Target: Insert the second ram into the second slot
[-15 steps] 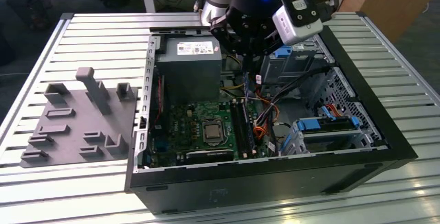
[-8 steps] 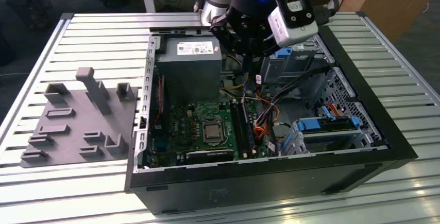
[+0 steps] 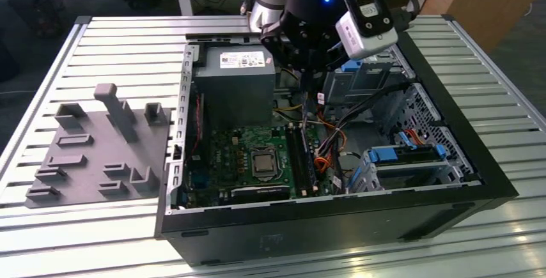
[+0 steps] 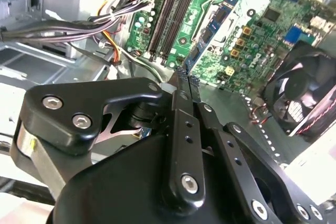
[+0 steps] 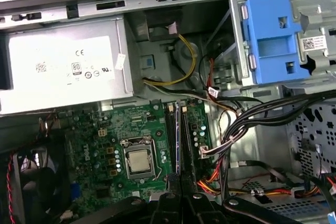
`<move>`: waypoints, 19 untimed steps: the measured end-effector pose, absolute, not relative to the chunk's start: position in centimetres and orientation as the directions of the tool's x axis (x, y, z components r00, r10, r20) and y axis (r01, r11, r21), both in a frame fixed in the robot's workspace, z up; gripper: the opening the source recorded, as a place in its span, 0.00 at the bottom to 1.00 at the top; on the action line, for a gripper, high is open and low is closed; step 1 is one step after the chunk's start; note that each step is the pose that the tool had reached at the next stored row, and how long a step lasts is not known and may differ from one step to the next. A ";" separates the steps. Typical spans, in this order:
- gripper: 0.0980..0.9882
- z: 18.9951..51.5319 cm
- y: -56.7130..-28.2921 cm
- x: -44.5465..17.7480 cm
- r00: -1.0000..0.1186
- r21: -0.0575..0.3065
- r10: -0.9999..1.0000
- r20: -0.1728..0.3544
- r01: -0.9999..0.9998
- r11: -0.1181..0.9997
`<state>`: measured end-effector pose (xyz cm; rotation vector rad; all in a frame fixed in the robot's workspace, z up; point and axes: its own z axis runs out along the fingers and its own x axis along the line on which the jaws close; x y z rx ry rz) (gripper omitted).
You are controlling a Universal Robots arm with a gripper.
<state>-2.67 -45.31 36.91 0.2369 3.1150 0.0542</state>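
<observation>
Fingers (image 4: 181,114) of the gripper (image 4: 186,78) are pressed together on the ram (image 4: 210,30), pinching the thin blue stick by its flat faces so that it runs out from the tips edge-on. In the first wrist view the ram (image 5: 177,140) is a narrow blue line lying along the dark memory slots (image 5: 170,135) of the green motherboard (image 5: 105,129), near the processor socket (image 5: 139,161). Whether its lower edge has met a slot I cannot tell.

In the exterior view the gripper (image 3: 305,77) hangs over the far part of the open computer case (image 3: 477,163), beside the grey power supply (image 3: 234,80). Bundled cables (image 5: 247,119) pass close to the slots. A grey tray (image 3: 94,156) lies on the table at the exterior view's left.

Such a stick is likely light and stiff but brittle. It is best held by the faces near the upper edge, away from the contacts, and pressed straight, since a skewed push could bend it.
</observation>
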 end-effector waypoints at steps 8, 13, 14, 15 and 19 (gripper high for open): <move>0.02 36.8 -45.3 -2.7 -0.990 0.035 0.142 -0.015 0.141 0.989; 0.02 36.6 -45.4 -2.7 -0.990 0.035 0.140 -0.015 0.140 0.990; 0.02 36.6 -45.4 -2.7 -0.990 0.034 0.140 -0.015 0.139 0.990; 0.02 36.6 -45.4 -2.7 -0.990 0.035 0.140 -0.015 0.139 0.990; 0.02 36.5 -45.4 -2.7 -0.990 0.035 0.139 -0.015 0.138 0.990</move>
